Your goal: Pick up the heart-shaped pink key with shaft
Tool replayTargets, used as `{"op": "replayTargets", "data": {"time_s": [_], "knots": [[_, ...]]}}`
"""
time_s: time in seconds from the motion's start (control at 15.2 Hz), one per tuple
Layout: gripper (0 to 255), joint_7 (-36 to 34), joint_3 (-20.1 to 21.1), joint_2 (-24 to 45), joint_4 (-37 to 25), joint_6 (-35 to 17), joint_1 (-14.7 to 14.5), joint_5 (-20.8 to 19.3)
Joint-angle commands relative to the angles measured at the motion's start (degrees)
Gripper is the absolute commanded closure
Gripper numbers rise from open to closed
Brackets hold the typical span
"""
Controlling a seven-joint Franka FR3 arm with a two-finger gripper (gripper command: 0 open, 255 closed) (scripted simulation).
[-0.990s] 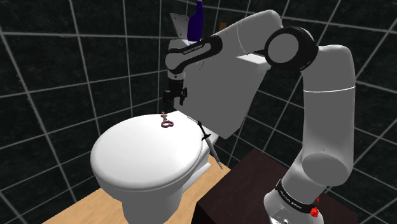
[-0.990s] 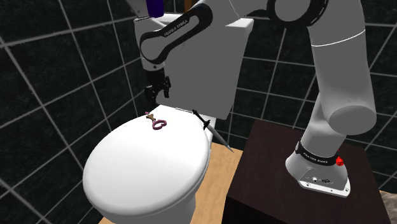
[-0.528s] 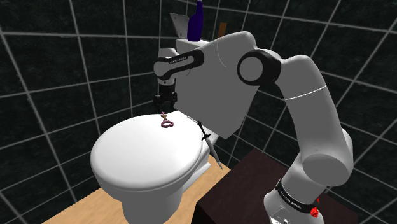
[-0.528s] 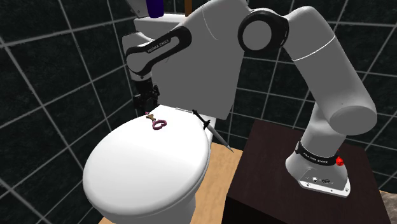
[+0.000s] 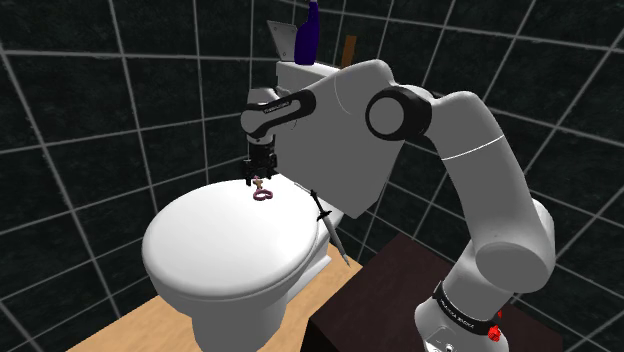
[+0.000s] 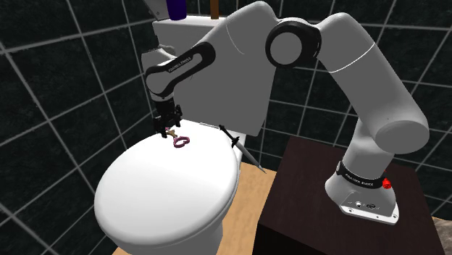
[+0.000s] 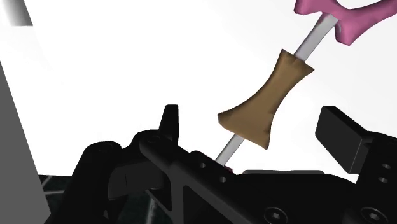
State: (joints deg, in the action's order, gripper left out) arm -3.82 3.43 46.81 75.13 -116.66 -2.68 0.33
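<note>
The key lies flat near the back of the white toilet lid (image 5: 225, 250). It has a pink heart-shaped head (image 5: 263, 195), a thin pale shaft and a tan waisted piece (image 7: 267, 98) partway along. My gripper (image 5: 259, 181) points down right over the shaft end, just above the lid. From the second exterior view the gripper (image 6: 168, 132) stands at the key (image 6: 181, 142). In the wrist view the gripper (image 7: 254, 130) is open. Its fingers (image 7: 343, 137) stand apart on either side of the tan piece without touching it, and the pink head (image 7: 343, 16) lies beyond them.
Behind the lid rises the toilet tank (image 6: 170, 32), with a purple bottle (image 5: 310, 30) on top. A thin black tool (image 5: 328, 225) leans beside the toilet. The dark stand box (image 5: 385, 290) is at the lower right, above a wooden floor (image 5: 130, 320). Black tiled walls surround everything.
The arm has folded lower and the gripper has come down and toward the shoulder view's left, from above the lid's back edge onto the key's shaft end. The key has not moved.
</note>
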Motion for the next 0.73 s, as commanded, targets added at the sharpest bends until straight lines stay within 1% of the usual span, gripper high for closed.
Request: {"op": "replayTargets", "data": {"time_s": [0.0, 0.13, 0.26, 0.53, 0.66], "knots": [[255, 0.03, -0.01, 0.14, 0.1, -0.27, 0.02, 0.0], [255, 0.05, -0.02, 0.27, -0.02, -0.28, 0.03, 0.0], [255, -0.07, -0.03, 1.26, -1.59, 0.28, -0.11, -0.06], [255, -0.14, -0.03, 1.31, -0.89, -0.48, -0.18, -0.06], [255, -0.01, -0.01, -0.21, -0.13, 0.31, 0.0, 0.01]]}}
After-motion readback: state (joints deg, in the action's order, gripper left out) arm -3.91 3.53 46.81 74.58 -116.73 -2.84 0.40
